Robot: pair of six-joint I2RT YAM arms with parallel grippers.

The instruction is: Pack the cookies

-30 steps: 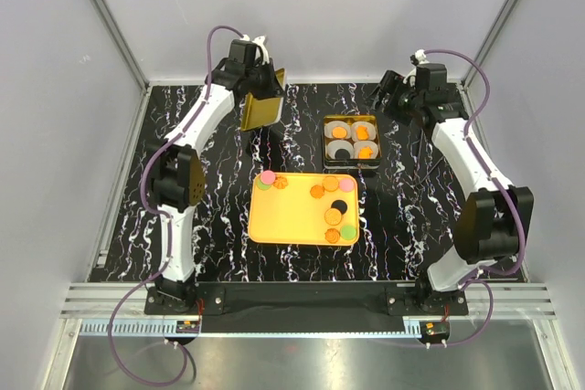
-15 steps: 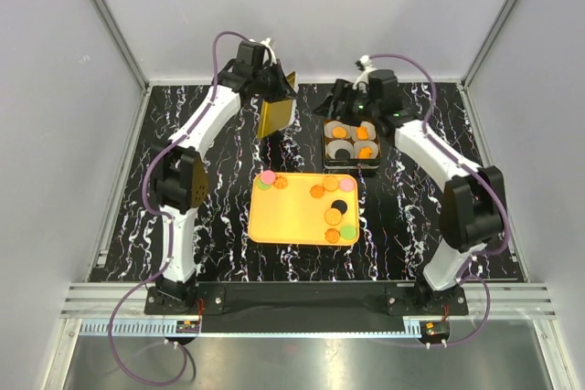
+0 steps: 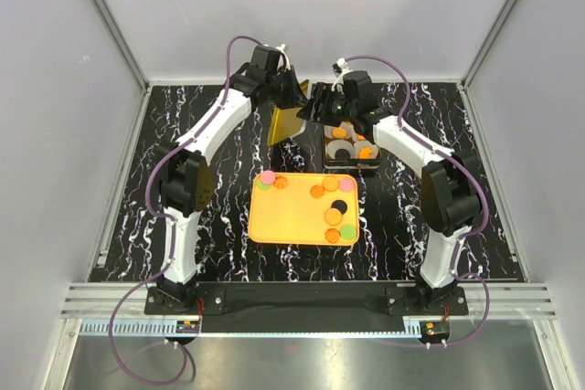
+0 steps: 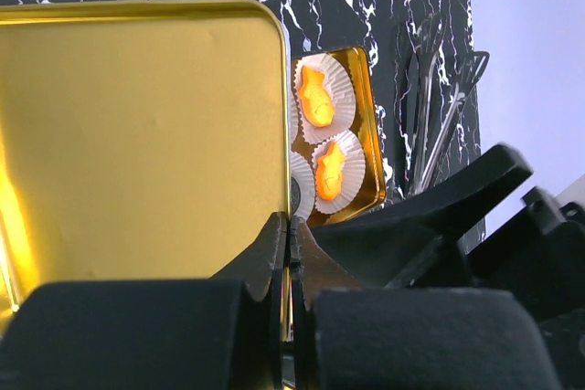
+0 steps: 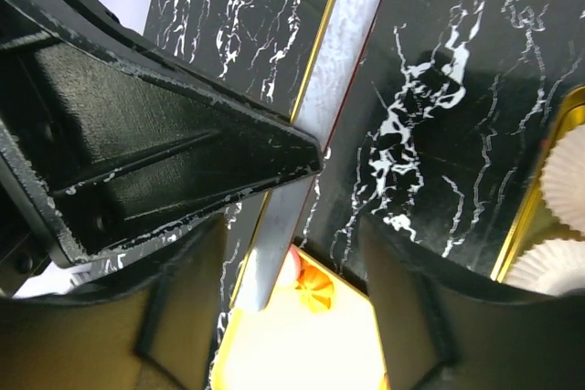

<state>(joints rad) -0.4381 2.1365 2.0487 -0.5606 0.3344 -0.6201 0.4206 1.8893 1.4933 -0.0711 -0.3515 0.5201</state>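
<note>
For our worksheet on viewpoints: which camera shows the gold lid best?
Left wrist: the gold lid fills about the left half of the frame, face on, pinched by the left fingers. Top external shows it small and tilted; right wrist shows only a thin sliver.

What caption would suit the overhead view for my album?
Left claw holds a gold lid beside the cookie tin while loose cookies wait on the yellow tray.

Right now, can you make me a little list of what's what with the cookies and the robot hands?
Left gripper: shut on the gold lid, held above the table
Right gripper: open, close to the lid's edge
Tin: open, orange cookies in white paper cups
Tray: loose cookies, orange, pink, green, black
</note>
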